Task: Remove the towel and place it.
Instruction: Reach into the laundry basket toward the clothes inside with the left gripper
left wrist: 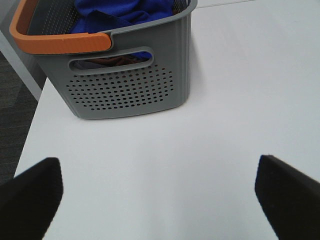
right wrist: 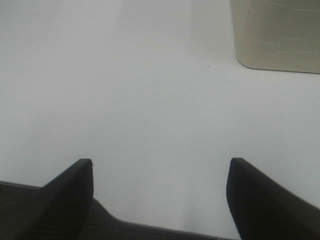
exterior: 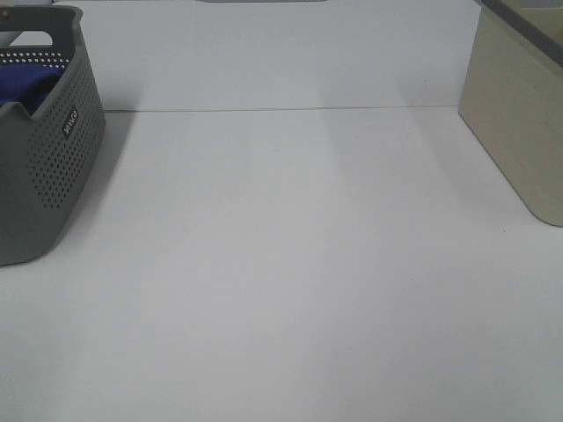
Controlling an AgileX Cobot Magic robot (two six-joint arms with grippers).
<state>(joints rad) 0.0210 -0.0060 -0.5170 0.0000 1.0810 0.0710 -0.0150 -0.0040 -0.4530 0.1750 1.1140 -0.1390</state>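
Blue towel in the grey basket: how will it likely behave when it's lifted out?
Probably floppy: the towel lies bunched in soft folds inside the basket, so it should drape and trail from one pinch. Its plush-looking surface likely grips well rather than slipping. A hanging fold may drag on the rim or the orange handle, possibly tugging the basket.

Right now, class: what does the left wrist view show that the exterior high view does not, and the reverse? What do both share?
Only the left wrist view: an orange handle on the basket, the left gripper with fingers spread apart and holding nothing, and dark floor beside the table. Only the exterior high view: a beige bin at the right. Both: the grey perforated basket with the blue towel inside, on the white table.
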